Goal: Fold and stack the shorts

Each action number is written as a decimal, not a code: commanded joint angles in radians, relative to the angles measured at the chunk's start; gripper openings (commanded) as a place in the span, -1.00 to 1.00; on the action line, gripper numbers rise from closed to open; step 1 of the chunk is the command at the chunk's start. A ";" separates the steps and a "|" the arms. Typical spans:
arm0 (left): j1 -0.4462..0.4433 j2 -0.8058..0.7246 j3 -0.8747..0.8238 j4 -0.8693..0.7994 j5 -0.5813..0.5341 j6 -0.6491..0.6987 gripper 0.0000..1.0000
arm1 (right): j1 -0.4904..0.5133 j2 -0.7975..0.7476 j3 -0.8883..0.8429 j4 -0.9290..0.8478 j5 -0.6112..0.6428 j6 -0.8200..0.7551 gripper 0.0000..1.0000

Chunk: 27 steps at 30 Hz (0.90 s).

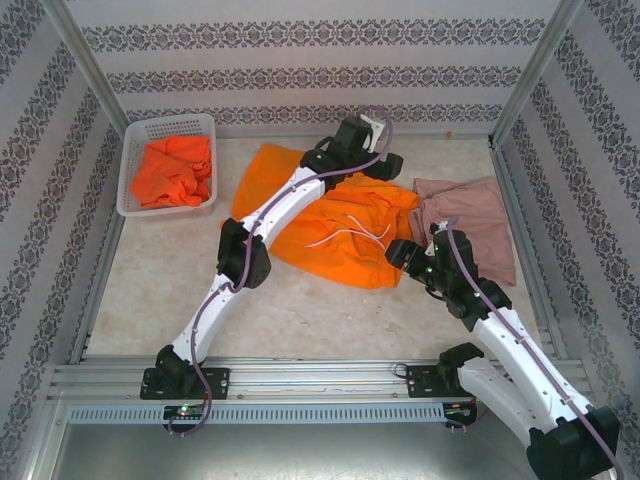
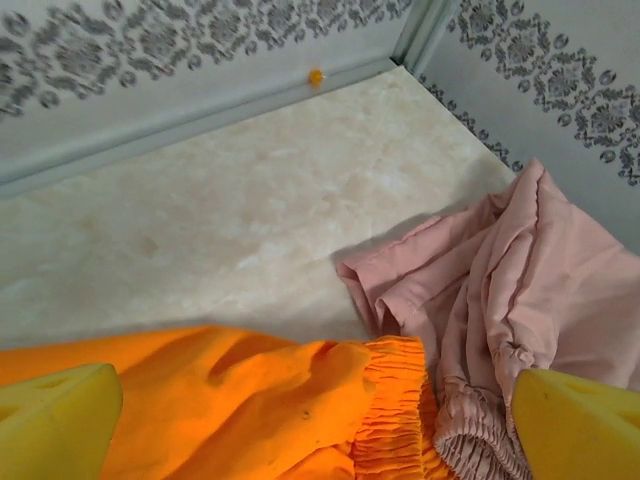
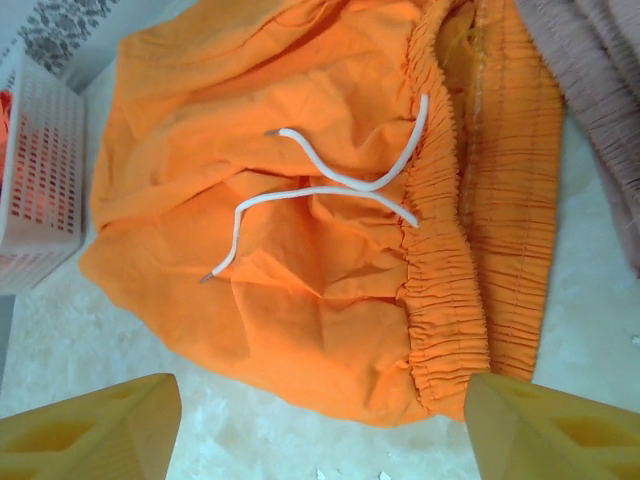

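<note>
Crumpled orange shorts [image 1: 175, 170] are held in the white basket [image 1: 127, 170] at the far left. Another orange pair [image 1: 340, 235] is spread on the table [image 1: 150, 290], touched by the pink pair [image 1: 475, 225] at its right. The left gripper [image 2: 315, 430] and the right gripper [image 3: 320, 440] are spread wide, with nothing grasped.

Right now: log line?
left gripper: open, above orange shorts | right gripper: open, above same | pink shorts: crumpled, touching | basket: orange cloth inside
</note>
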<state>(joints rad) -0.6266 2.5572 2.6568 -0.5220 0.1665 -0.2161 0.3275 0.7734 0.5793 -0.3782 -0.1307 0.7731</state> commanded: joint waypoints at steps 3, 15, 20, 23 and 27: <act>0.053 -0.399 -0.157 -0.019 -0.066 -0.019 1.00 | -0.006 0.179 0.139 0.018 -0.072 -0.057 0.63; 0.239 -1.092 -1.478 0.515 -0.052 -0.348 1.00 | 0.034 0.808 0.602 0.076 -0.317 -0.143 0.74; 0.279 -1.149 -1.673 0.513 -0.071 -0.392 1.00 | 0.038 1.037 0.784 0.087 -0.352 -0.122 0.74; 0.333 -1.167 -1.751 0.511 -0.059 -0.442 1.00 | 0.038 1.163 0.890 0.080 -0.362 -0.104 0.73; 0.382 -1.162 -1.824 0.522 -0.074 -0.471 0.99 | 0.034 1.293 1.007 0.080 -0.373 -0.076 0.73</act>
<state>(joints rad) -0.2726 1.4303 0.8642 -0.0578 0.0998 -0.6292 0.3580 2.0167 1.5192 -0.2996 -0.4736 0.6689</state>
